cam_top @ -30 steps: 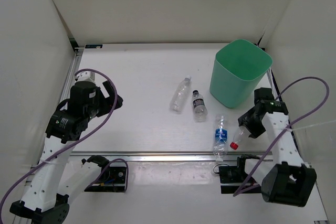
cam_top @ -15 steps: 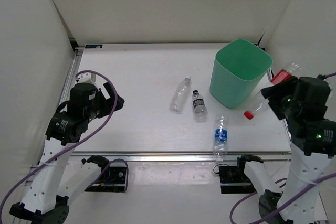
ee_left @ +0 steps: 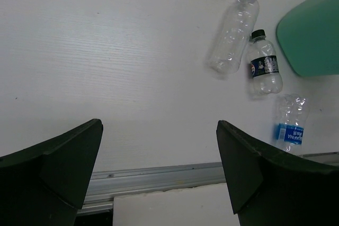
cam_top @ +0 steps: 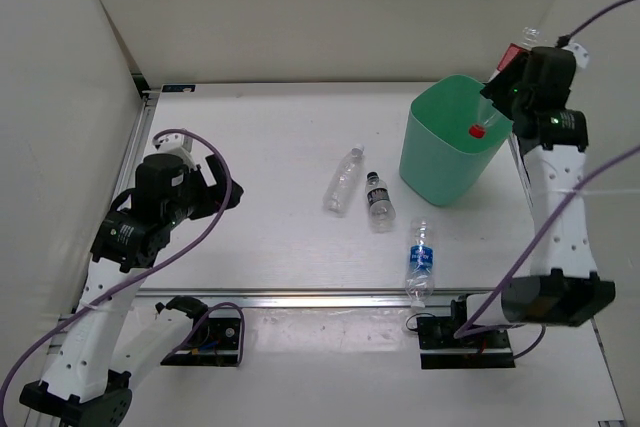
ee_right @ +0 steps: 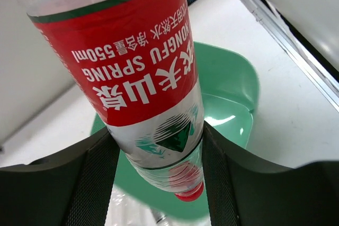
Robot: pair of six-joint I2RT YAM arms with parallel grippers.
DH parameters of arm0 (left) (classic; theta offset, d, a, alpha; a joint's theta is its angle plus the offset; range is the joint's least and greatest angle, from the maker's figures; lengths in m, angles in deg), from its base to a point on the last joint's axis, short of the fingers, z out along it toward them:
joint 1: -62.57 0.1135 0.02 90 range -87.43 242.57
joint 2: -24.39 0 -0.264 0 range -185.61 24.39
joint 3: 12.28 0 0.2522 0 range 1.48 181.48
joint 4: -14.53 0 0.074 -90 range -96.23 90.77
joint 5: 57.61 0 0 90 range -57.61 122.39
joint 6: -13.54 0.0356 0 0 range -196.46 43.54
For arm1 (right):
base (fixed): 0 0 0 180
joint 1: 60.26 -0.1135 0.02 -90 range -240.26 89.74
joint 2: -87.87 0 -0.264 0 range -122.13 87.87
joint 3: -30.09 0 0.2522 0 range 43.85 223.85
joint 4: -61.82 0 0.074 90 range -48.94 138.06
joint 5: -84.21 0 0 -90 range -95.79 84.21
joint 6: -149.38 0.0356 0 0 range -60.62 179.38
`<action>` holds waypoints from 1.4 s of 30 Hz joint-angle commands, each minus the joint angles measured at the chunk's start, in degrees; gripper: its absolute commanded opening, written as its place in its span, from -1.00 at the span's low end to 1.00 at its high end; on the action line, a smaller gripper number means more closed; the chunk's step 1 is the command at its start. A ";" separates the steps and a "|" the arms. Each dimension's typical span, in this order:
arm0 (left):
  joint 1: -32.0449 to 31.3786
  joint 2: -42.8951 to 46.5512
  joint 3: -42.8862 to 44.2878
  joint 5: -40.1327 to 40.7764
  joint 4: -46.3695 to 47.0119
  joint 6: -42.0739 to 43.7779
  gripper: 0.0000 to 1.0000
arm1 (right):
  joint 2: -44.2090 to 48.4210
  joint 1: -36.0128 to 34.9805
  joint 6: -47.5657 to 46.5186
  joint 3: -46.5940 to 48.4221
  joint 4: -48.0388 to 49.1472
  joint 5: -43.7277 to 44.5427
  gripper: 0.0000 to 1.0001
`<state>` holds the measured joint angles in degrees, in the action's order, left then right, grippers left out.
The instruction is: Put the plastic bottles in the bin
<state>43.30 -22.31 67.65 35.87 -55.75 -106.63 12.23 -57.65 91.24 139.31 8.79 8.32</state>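
Right gripper (ee_right: 158, 162): shut on the red-labelled bottle (ee_right: 135, 62), one finger on each side of the clear body between label and cap. I log the bottle as raised, tilted and cap-down, with its red cap (cam_top: 478, 130) hanging over the open mouth of the bin (cam_top: 438, 167), towards the bin's right rim. Bin: mint-green, upright, at the far right corner of the table (cam_top: 250, 137). Three bottles lie on their sides on the table to the left of and nearer than the bin. The black-labelled bottle (cam_top: 378, 200) is closest to the bin. The plain white-capped bottle (cam_top: 344, 179) is just beside the black-labelled one on its left, caps pointing away from me. The blue-labelled bottle (cam_top: 420, 261) is nearer, close to the metal rail (cam_top: 300, 297) at the table's front edge. Left gripper (ee_left: 158, 125): fingers spread wide, nothing between them, held above bare table well to the left of the bottles.
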 commanded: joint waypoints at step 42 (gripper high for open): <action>-9.30 -25.91 2.39 -12.44 22.50 4.25 1.00 | 32.39 -19.66 14.28 -51.76 -15.67 -16.83 1.00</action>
<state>32.48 -52.14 72.24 24.27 -32.73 -101.76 44.12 -77.01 102.32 90.16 -8.02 -6.13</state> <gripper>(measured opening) 0.998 0.998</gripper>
